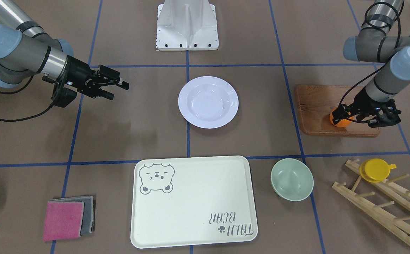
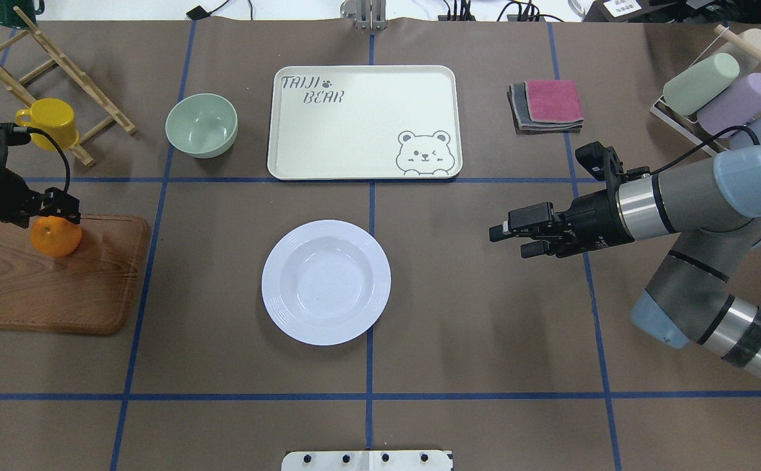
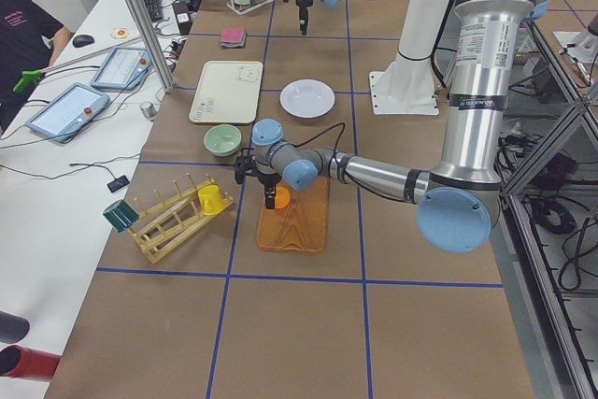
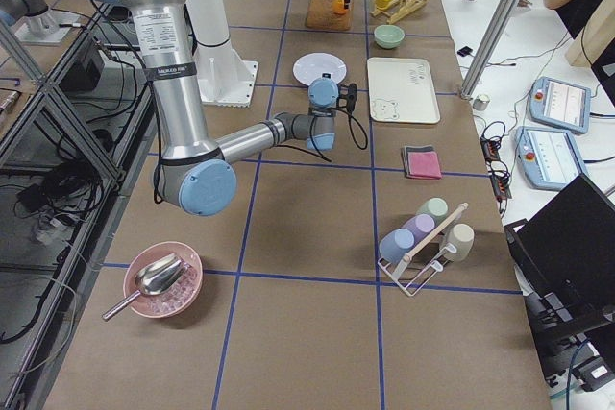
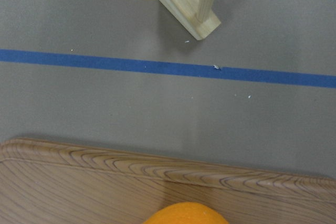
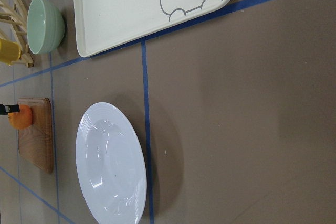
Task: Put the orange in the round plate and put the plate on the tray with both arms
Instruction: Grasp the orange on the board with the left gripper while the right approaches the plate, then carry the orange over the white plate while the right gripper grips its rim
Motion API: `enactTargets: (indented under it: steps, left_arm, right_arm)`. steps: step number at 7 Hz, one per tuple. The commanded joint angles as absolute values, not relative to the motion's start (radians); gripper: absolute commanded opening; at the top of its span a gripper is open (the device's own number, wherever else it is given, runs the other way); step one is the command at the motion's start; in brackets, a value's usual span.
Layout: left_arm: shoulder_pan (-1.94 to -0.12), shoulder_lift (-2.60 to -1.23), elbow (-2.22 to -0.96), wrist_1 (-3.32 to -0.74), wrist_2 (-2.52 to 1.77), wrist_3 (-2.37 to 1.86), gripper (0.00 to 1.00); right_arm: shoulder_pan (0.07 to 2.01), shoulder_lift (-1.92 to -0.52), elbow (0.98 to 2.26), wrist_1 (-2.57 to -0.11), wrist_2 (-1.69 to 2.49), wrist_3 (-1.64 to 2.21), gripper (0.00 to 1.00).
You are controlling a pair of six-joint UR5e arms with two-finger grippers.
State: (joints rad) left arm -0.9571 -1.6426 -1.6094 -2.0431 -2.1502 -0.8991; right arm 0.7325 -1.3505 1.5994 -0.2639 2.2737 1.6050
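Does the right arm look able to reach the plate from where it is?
Probably yes. The right claw hangs open off to one side of the plate, with only bare table between them, and the plate is empty.

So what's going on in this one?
The left gripper is down on the orange, at the far edge of the wooden board. Its fingers straddle the fruit, but it is unclear whether they have clamped it. The right gripper hovers open above the table beside the round plate, holding nothing. The plate is empty in the middle of the table, and the bear tray beyond it is bare too.
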Motion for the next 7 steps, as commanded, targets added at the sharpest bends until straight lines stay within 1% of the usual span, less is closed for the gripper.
enactTargets:
  steps: [1,2,3,4,5,6,7]
  left_arm:
    - [-0.919,-1.641,-1.598,-2.077,-2.149,-0.958,0.93]
    - [-0.916,-1.640,-1.601,-2.100,-2.149,-0.974,0.89]
    - [-0.916,-1.640,-1.600,-2.100,-2.151,-0.971,0.78]
    - [-0.916,-1.640,-1.606,-2.099,-2.155,-0.968,0.72]
    - [-0.917,-1.640,-1.626,-2.092,-2.158,-0.968,0.72]
    - [-0.917,-1.643,-1.669,-2.065,-2.161,-0.974,0.72]
    - [-0.917,-1.682,-1.733,-1.955,-2.160,-0.977,0.72]
  right_arm:
    - [0.726,-1.350,1.591,-0.242,2.267,1.615,1.00]
    - [0.719,-1.350,1.592,-0.242,2.244,1.615,1.00]
    - [0.706,-1.350,1.594,-0.242,2.228,1.618,1.00]
    - [0.703,-1.350,1.595,-0.242,2.223,1.618,1.00]
    - [0.692,-1.345,1.595,-0.242,2.211,1.620,1.00]
    - [0.617,-1.329,1.603,-0.242,2.106,1.652,1.00]
    - [0.547,-1.269,1.601,-0.244,2.014,1.713,1.00]
